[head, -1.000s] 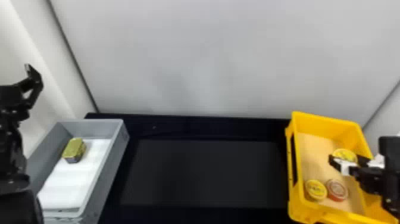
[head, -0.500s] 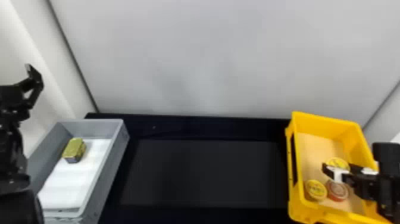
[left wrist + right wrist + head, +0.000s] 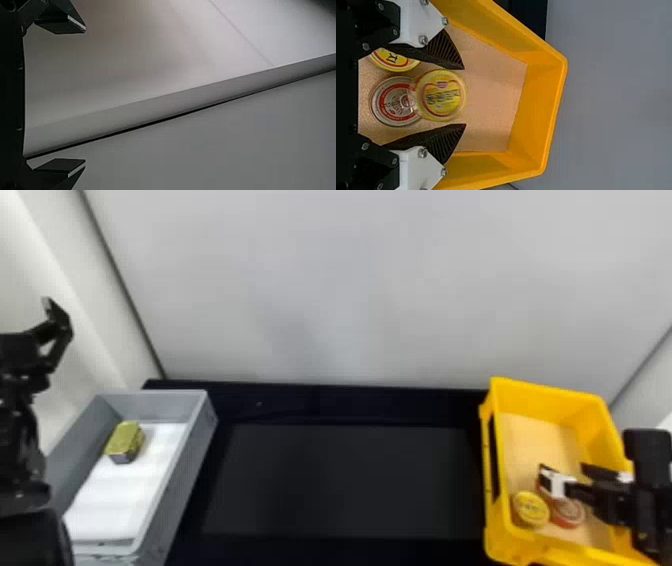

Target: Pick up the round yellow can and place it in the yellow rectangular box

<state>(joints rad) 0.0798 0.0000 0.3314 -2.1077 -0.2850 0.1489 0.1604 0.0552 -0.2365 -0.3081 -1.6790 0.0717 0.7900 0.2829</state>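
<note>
The right hand (image 3: 565, 472) mostly hides one yellow can (image 3: 440, 97) at the head view's four o'clock. At eight, the grey box (image 3: 187, 475) is cropped.

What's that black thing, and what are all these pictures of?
It's a robot with two arms. One picture comes from its head, two from cameras on its wrists. Its left gripper is open. On the black table, a grey box holds a golden tin. The right gripper is open in a yellow box. Between its fingers is a round yellow can, with small gaps beside it, so probably not held. Another yellow can and a red-and-white one lie close by.
</note>
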